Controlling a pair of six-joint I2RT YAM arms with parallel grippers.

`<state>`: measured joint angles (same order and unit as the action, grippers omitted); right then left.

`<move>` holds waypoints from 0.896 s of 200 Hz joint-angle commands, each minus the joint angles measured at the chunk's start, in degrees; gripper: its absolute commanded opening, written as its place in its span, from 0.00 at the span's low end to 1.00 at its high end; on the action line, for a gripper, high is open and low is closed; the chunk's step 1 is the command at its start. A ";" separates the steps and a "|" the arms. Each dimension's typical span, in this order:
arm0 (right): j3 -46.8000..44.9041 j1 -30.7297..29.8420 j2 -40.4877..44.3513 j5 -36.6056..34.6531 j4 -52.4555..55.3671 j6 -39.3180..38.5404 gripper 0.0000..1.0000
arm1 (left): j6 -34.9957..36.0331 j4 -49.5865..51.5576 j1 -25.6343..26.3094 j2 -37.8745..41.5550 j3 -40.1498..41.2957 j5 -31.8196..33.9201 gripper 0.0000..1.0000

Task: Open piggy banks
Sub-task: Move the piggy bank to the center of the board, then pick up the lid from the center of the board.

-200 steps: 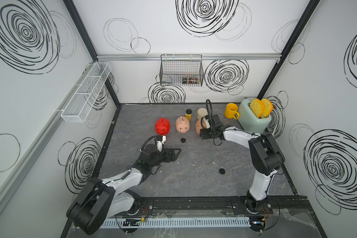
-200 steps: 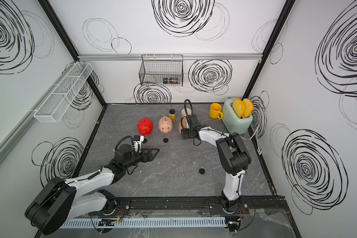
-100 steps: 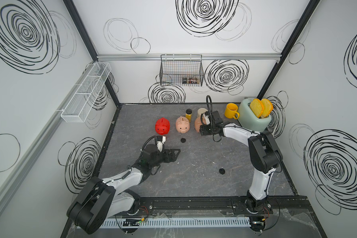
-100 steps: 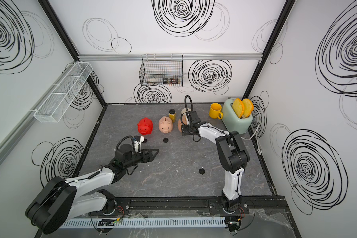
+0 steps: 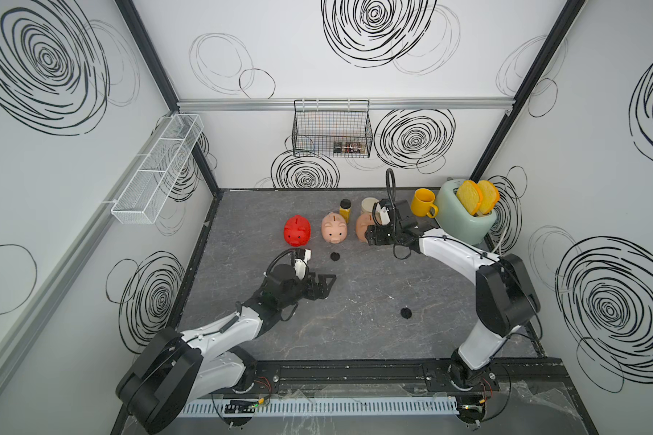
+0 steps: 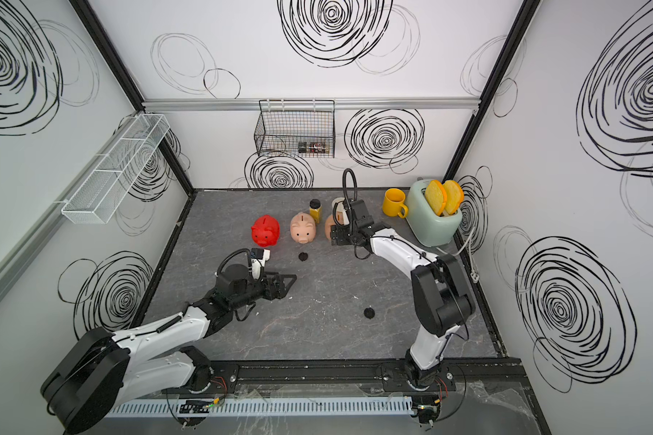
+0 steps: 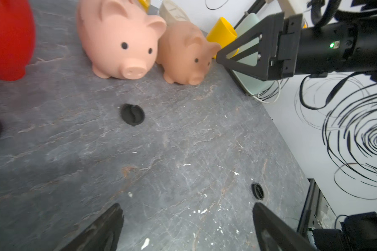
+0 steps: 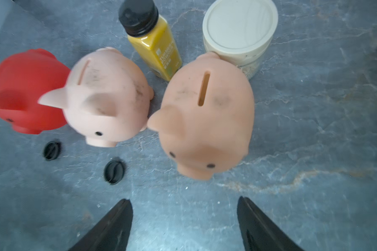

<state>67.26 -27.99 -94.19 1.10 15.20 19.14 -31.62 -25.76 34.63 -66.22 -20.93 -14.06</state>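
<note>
**Table** [image 5: 374, 331]: grey stone-look surface; carries everything below except the two wall racks.

**White mesh shelf** [image 5: 159, 169]: on the left wall, divided into three compartments.

**Black wire basket** [image 5: 332, 128]: hangs on the back wall. A few small dark items lie in its right part, too small to identify.

**Toaster** [image 5: 464, 222]: pale green, back right corner. Two toast slices [image 5: 477, 196] stand in its slots.

**Left gripper** [image 5: 328, 287]: low over the middle of the table, jaws apart, holding nothing.

**Right gripper** [image 5: 369, 235]: at the peach-tan pig's right side, jaws spread wide, nothing between them.

**Yellow mug** [image 5: 423, 203]: upright, just left of the toaster; contents cannot be made out.

**Red piggy bank** [image 5: 296, 231], **pale pink piggy bank** [image 5: 333, 228], **peach-tan piggy bank** [image 8: 207, 113]: in a row toward the back of the table, in that order from left to right. All stand on their feet with the coin slot up and the snout toward the front. Their bellies are hidden.

**Jar** [image 8: 239, 28]: cream, lid on, just behind the peach-tan pig.

**Bottle** [image 8: 152, 43]: yellow contents, black cap on, behind the gap between the pink and peach-tan pigs.

**Black plugs**, three, loose on the table:
- one in front of the red pig [image 8: 51, 150]
- one in front of the pink pig [image 5: 334, 256]
- one well apart, toward the front right [image 5: 405, 312]
</note>
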 commanded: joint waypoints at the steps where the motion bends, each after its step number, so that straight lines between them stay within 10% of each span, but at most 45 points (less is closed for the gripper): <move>1: -6.37 -0.84 4.97 -4.61 5.98 7.96 0.77 | 2.77 -1.61 5.40 -0.94 -2.68 1.44 0.96; 101: -31.15 -6.20 33.33 -8.49 21.26 25.46 0.53 | 2.26 -6.91 23.38 -11.61 -6.81 2.37 0.96; 179: -32.60 -9.56 26.88 -4.07 22.05 23.19 0.22 | 1.73 -7.55 25.75 -15.53 -8.25 0.71 0.96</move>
<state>33.91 -36.21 -64.42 -3.57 35.97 42.06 -30.20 -30.17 60.12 -81.28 -27.75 -12.99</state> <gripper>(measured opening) 0.229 0.961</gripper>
